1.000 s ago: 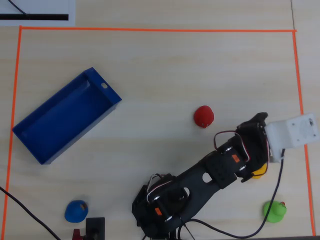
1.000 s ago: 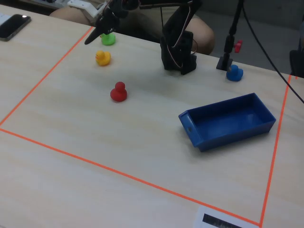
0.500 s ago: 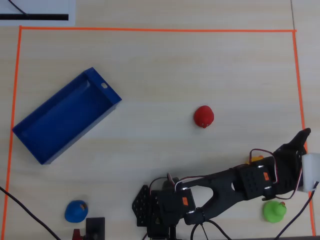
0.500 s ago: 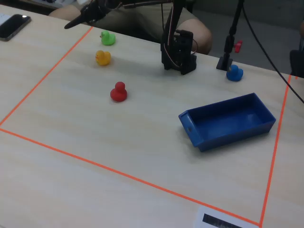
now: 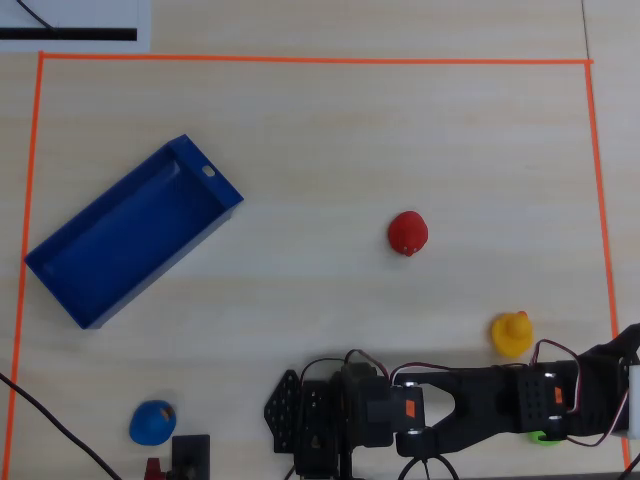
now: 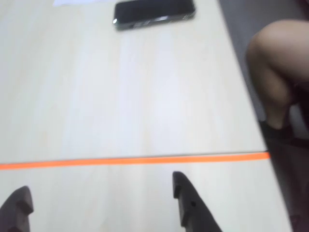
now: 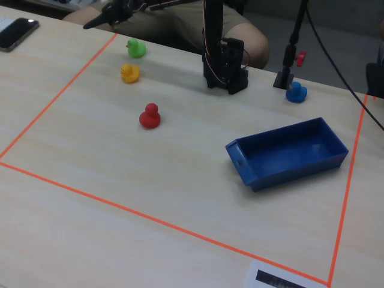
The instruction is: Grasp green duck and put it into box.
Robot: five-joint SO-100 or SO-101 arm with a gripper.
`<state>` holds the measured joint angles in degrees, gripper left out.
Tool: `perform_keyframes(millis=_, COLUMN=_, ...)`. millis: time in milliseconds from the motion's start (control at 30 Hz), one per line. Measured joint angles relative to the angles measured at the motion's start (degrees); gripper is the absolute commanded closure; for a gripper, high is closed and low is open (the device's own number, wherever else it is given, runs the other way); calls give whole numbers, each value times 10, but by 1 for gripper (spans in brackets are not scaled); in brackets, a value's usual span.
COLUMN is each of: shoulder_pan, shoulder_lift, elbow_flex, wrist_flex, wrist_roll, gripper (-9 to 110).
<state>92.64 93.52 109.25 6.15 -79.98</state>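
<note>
The table (image 7: pixel 180 198) is pale wood, marked with a rectangle of orange tape (image 7: pixel 60 99). In the fixed view the green duck (image 7: pixel 136 48) sits at the far left, inside the tape, just right of and below the gripper (image 7: pixel 99 21), which hangs in the air above the tape line and does not touch it. In the wrist view the gripper (image 6: pixel 99 203) has its two dark fingertips (image 6: pixel 186 200) well apart with bare table between them, and the duck is outside that view.

The blue box (image 7: pixel 288 153) lies far off at the right of the fixed view, empty, with a small hole in its near-left end wall. The arm's base (image 7: pixel 225 63) stands between duck and box at the far edge. A phone (image 6: pixel 154 13) lies beyond the tape.

Nearest the green duck is a yellow duck (image 7: pixel 130 73), just in front of it; a red duck (image 7: pixel 149 116) sits nearer still, and a blue duck (image 7: pixel 296 92) lies beyond the box.

From overhead only a lime sliver of the green duck (image 5: pixel 546 437) shows under the arm. In the fixed view it is upright, bright and rounded.
</note>
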Motion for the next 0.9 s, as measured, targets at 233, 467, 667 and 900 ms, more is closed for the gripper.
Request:
perform_keyframes(millis=233, shoulder_pan=27, shoulder_lift=0, elbow_flex=14, wrist_flex=-1, wrist_roll=-8, gripper=63)
perform_keyframes(millis=467, shoulder_pan=64, shoulder_lift=18, elbow_flex=98, wrist_flex=-10, wrist_roll=-30, gripper=63)
perform_keyframes(millis=667, shoulder_pan=91, shoulder_lift=61, elbow_flex=160, wrist_flex=-26, wrist_roll=-43, gripper=62)
perform_keyframes(millis=900, shoulder_pan=107, shoulder_lift=105, elbow_flex=200, wrist_flex=-28, wrist_roll=-46, gripper=60)
